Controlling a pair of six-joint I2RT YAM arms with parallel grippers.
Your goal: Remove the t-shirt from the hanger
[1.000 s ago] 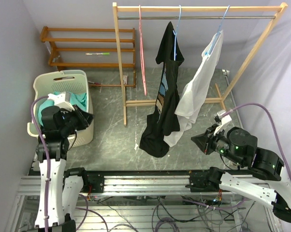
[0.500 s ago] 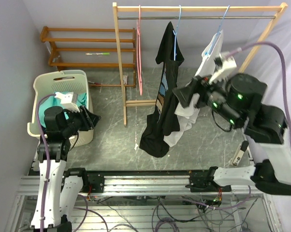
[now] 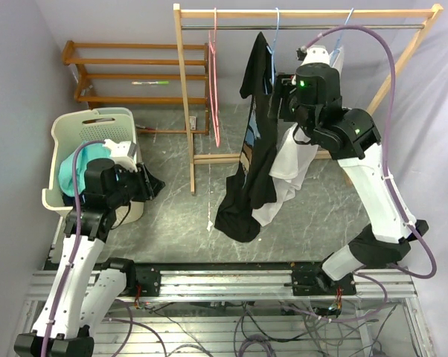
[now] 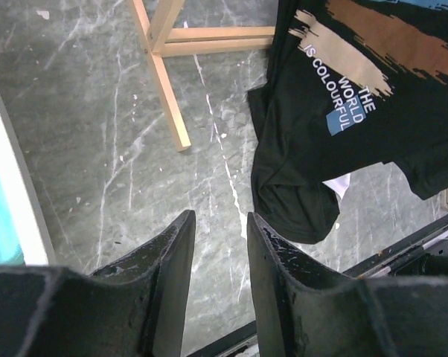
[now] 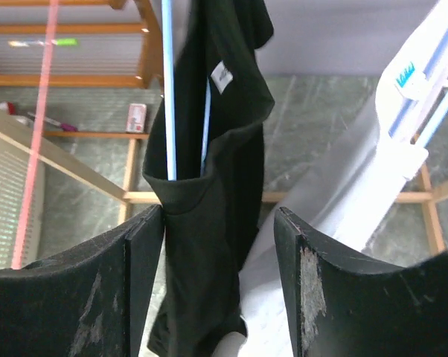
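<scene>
Right arm: we have swung it up from low near the table's near edge to high at the rack, so the right gripper now faces the garments just under the top rail.
Right gripper state: the jaws stand wide apart and hold nothing. Cloth shows in the gap, but it lies ahead of the fingertips and is not pinched.
Black t-shirt: dead ahead of the right gripper, framed by its two fingers. It is draped lopsided on the blue hanger, with its neck label above the fingertip line.
White t-shirt: ahead on the right finger's side, on a hanger of its own, just beside the black one.
Left arm: we have kept it by the laundry basket. The left gripper points more sideways than down.
Left gripper state: the fingers are a narrow slit apart and empty.
Black hem, from the left tool: ahead and to the right of the left fingers, well apart from them.
Meaning for the task: we judge that the reach is made and the grasp is not. The shirt is still on its hanger.
Next move, as we judge it: ease forward and close on black cloth near the hanger's shoulder, clear of the blue wire.
Risk: we could catch the white shirt too, or pull the hanger off the rail along with the shirt.
</scene>
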